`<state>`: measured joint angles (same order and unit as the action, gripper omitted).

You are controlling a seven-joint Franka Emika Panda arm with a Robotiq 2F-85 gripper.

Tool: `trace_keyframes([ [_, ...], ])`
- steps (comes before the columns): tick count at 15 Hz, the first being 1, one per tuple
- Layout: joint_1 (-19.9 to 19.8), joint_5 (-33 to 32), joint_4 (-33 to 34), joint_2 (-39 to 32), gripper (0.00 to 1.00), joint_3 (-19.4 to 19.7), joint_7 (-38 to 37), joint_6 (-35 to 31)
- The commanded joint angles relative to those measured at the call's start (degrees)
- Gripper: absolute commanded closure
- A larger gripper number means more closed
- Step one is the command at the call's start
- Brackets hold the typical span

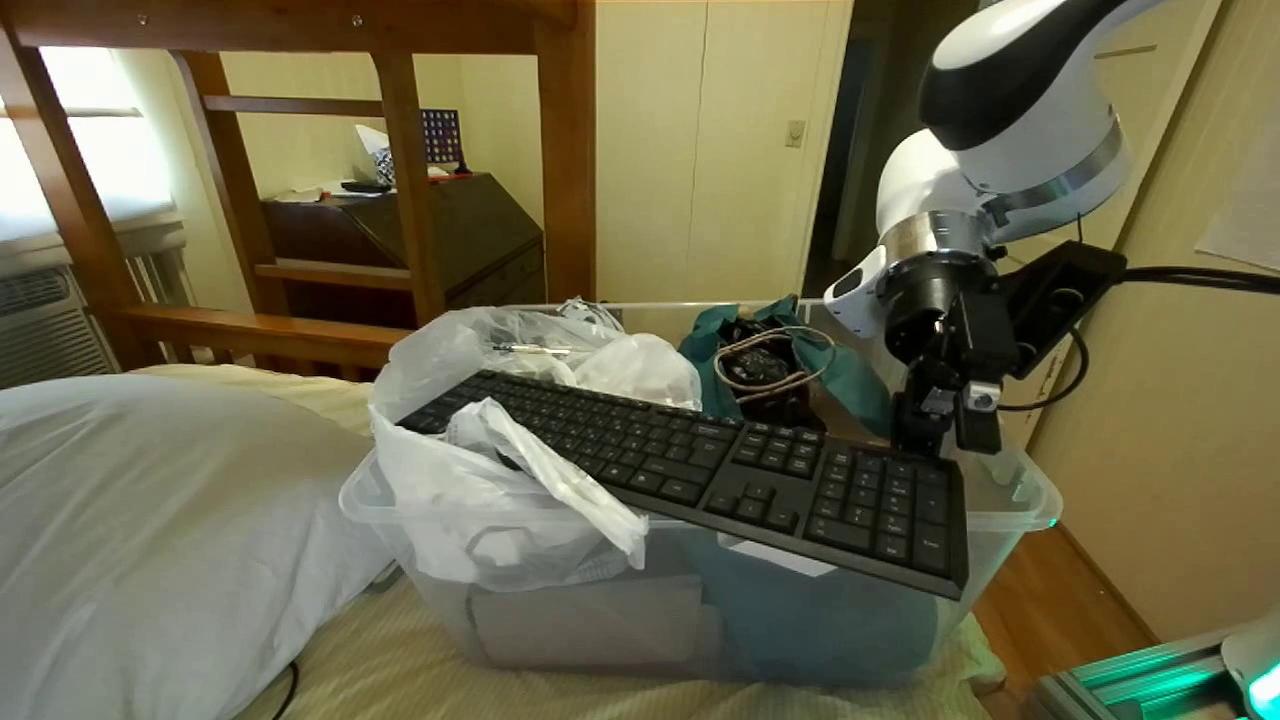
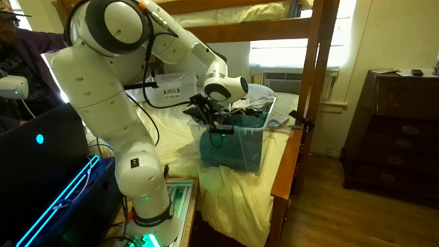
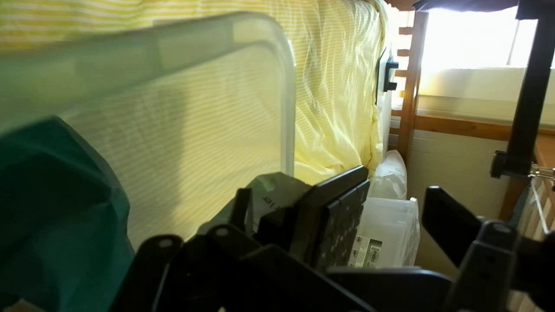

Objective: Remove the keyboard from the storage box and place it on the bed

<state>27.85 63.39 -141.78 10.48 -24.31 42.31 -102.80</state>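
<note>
In an exterior view my gripper [image 1: 946,432] is at one end of the keyboard [image 1: 745,472], which lies across the top of the storage box [image 1: 1010,521] on the bed [image 1: 365,655], its other end in the folds of a white plastic bag [image 1: 470,530]. Teal cloth [image 1: 855,385] sits inside too. In an exterior view I see another clear bin [image 2: 180,84], well apart. In the wrist view my fingers [image 3: 451,229] stand wide apart, the keyboard's end between them; I cannot tell whether either touches it.

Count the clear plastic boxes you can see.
2. The storage box sits on the bed, the keyboard jutting over its rim. In an exterior view, a labelled clear box seems to rest farther back on the bed. More could be hidden behind the arm.
</note>
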Motion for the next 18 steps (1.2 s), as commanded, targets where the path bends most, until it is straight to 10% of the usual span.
trace_keyframes([
  [1,-0.7,0.0,1.8,-1.5,0.00,-0.9,-0.8,-0.9],
  [4,-0.6,0.8,1.0,-1.6,0.01,-1.1,-0.1,-3.2],
  [13,-0.3,1.8,0.7,-1.4,0.75,-1.5,0.1,-8.7],
  [18,-0.4,3.1,1.2,-0.4,0.77,-1.4,0.1,-7.9],
])
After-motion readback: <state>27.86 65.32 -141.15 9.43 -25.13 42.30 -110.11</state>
